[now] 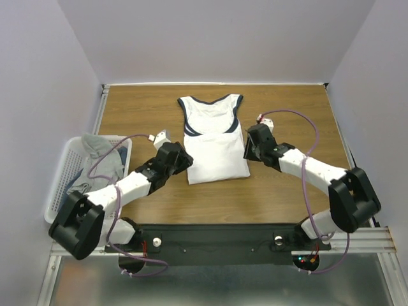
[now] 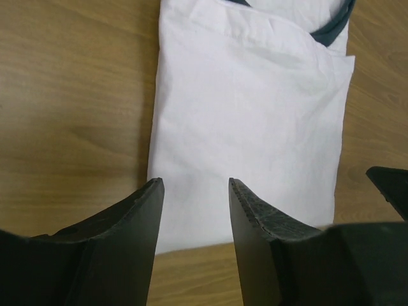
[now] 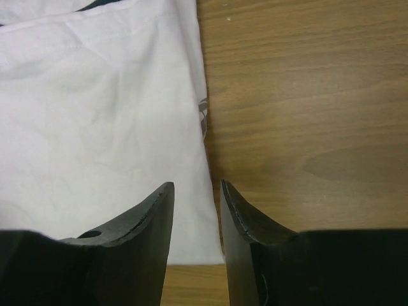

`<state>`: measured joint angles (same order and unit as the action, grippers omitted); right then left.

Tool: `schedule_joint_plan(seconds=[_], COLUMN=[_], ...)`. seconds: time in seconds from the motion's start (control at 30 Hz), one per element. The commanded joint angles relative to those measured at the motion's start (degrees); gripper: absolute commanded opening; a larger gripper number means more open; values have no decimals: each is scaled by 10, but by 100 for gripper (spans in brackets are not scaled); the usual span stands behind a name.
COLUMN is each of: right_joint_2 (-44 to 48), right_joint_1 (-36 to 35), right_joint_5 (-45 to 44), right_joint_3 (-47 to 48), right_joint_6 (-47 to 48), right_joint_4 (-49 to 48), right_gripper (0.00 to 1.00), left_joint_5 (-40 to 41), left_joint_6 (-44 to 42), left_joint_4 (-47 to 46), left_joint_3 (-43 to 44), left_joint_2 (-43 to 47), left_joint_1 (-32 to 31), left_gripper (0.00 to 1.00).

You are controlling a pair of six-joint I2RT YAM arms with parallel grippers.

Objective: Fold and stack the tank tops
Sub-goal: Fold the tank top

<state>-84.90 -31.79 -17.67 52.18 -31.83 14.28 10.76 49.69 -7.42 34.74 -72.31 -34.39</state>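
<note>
Top view, table: brown wood-grain table, walled at the far end and on both sides; bare wood lies open to the right of the garment and along the near strip.
Top view, garment: white tank top of soft sleeveless cloth with navy-edged neck and armholes, lying flat at mid-table with its neck toward the far wall and its lower part folded up over the chest; its side edges run straight.
Top view, basket: white plastic lattice basket at the table's left edge, holding a heap of grey cloth; well apart from the white tank top.
Top view, arms: left gripper at the garment's near-left edge; right gripper at its right edge.
Top view, count: one white tank top; one basket; two arms; the number of grey pieces cannot be told.
Left wrist view: left gripper has its jaws well apart with nothing between them; it is above the near-left corner of the white tank top; bare table is to the left.
Right wrist view: right gripper has its jaws parted by a narrow gap, clamping nothing; the gap lies over the right edge of the white tank top; open table is to the right.
</note>
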Motion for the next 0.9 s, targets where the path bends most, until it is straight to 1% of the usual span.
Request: schedule_joint_plan(seconds=[0.0, 0.07, 0.1, 0.13, 0.27, 0.4, 0.57, 0.73, 0.87], right_joint_2=[73, 90, 98, 107, 144, 148, 149, 134, 118], right_joint_1=[4, 4, 3, 4, 4, 4, 4, 3, 4], right_joint_5=[0, 17, 23, 28, 57, 88, 105, 119, 113], right_joint_3=[-42, -61, -81, -91, -135, -161, -176, -183, -183], right_joint_6=[-16, -23, -25, -29, -45, -70, -82, -89, -96], right_joint_4=[-15, -12, -11, -11, -11, -14, -26, -43, -61], right_gripper=[44, 47, 50, 52, 53, 53, 57, 57, 57], left_joint_5=[30, 27, 29, 31, 39, 34, 33, 24, 28], left_joint_6=[61, 82, 89, 96, 147, 164, 168, 170, 172], left_joint_4=[-5, -5, -4, -1, -1, -3, -30, -59, -60], left_joint_3=[-57, -73, -85, -92, -131, -146, -151, -151, -148], left_joint_2=[57, 72, 75, 79, 103, 104, 81, 41, 17], left_joint_1=[-30, -41, -57, -63, -82, -88, -90, -90, -90], left_gripper=[59, 59, 59, 59, 60, 60, 61, 61, 59])
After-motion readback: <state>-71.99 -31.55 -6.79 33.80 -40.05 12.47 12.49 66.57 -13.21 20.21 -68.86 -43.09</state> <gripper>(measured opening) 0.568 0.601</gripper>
